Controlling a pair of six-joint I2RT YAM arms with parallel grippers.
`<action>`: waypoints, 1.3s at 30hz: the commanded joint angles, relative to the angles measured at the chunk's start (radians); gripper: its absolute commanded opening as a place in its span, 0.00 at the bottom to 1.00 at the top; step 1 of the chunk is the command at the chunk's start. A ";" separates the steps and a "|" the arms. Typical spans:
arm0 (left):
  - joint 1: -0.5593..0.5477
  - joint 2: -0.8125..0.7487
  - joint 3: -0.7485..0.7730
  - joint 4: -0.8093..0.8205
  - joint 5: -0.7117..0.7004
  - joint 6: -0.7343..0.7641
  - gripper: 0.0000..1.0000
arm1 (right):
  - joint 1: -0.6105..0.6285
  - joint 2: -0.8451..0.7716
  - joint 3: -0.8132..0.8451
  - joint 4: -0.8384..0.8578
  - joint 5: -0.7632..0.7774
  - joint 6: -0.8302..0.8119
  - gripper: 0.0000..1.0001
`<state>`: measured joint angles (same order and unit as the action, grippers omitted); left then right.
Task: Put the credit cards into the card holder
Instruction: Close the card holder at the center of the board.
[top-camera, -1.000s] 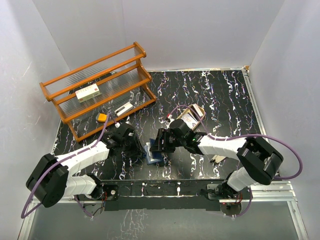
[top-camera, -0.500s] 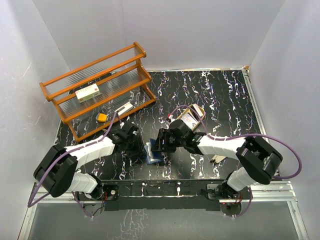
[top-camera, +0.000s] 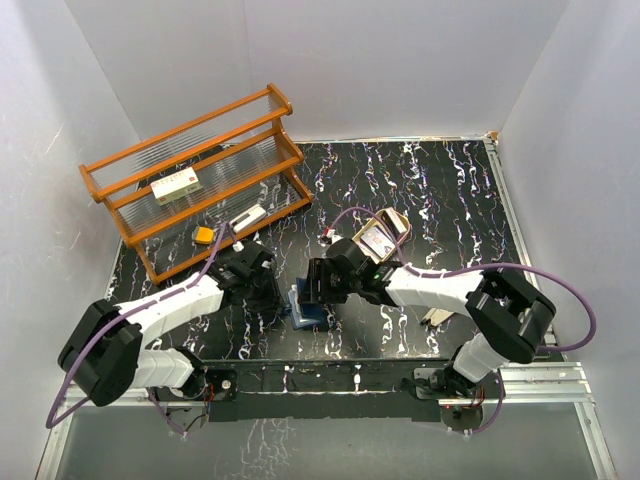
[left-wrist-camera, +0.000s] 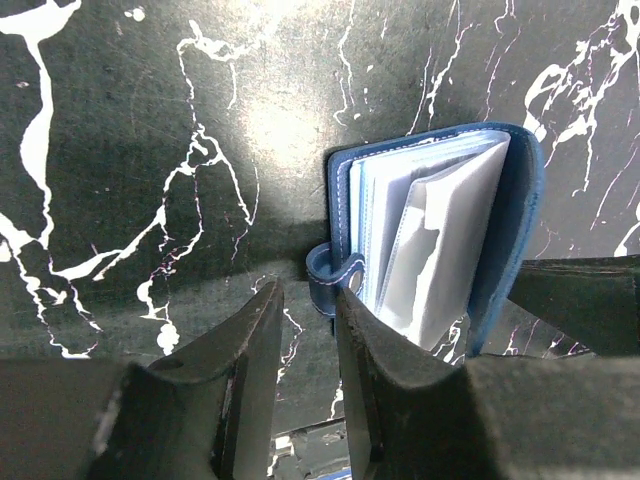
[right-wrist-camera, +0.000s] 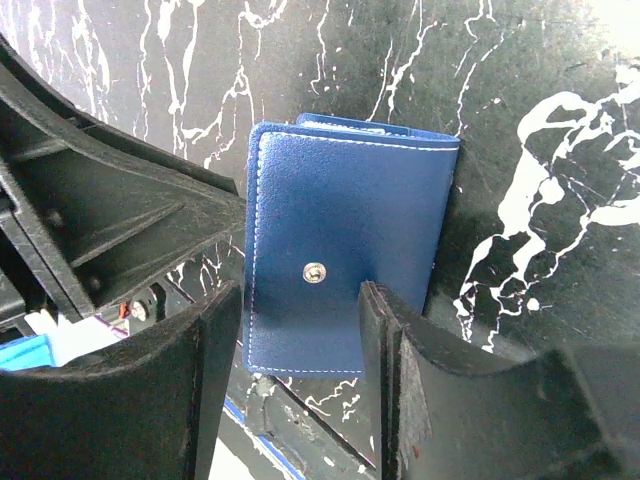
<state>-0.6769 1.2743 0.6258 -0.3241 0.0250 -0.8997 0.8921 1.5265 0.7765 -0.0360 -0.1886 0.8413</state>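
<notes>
**Both arms crowd the card holder, no card in hand yet**

Close to the desk's near edge, the small navy-blue folding card holder (top-camera: 303, 306) sits partly open on the black, white-veined marble desk (top-camera: 440, 190), its pale inner sleeves fanned out. Over the last second the right fingers (right-wrist-camera: 220, 350) have hardly moved and the left forearm has swung a little. I judge the holder is being steadied and spread, not loaded.

The left fingers (left-wrist-camera: 265, 330) are narrow with nothing between them. The holder's blue snap tab (left-wrist-camera: 325, 275) sits just off their tips, and its body lies at their 1 o'clock.

The right fingers are spread wide, straddling the cover around its metal snap stud (right-wrist-camera: 314, 272); whether they touch it I cannot tell. Neither pair carries a credit card.
</notes>
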 joint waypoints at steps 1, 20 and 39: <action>-0.003 -0.048 -0.015 -0.045 -0.039 -0.006 0.26 | 0.020 0.010 0.072 -0.005 0.027 -0.030 0.49; -0.004 -0.103 -0.052 0.033 0.072 0.018 0.36 | 0.067 0.033 0.090 -0.044 0.106 -0.022 0.40; -0.016 -0.013 -0.054 0.048 0.082 0.033 0.37 | 0.077 0.057 0.083 -0.021 0.116 -0.017 0.40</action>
<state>-0.6857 1.2465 0.5758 -0.2829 0.0933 -0.8795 0.9649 1.5780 0.8494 -0.1040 -0.0853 0.8215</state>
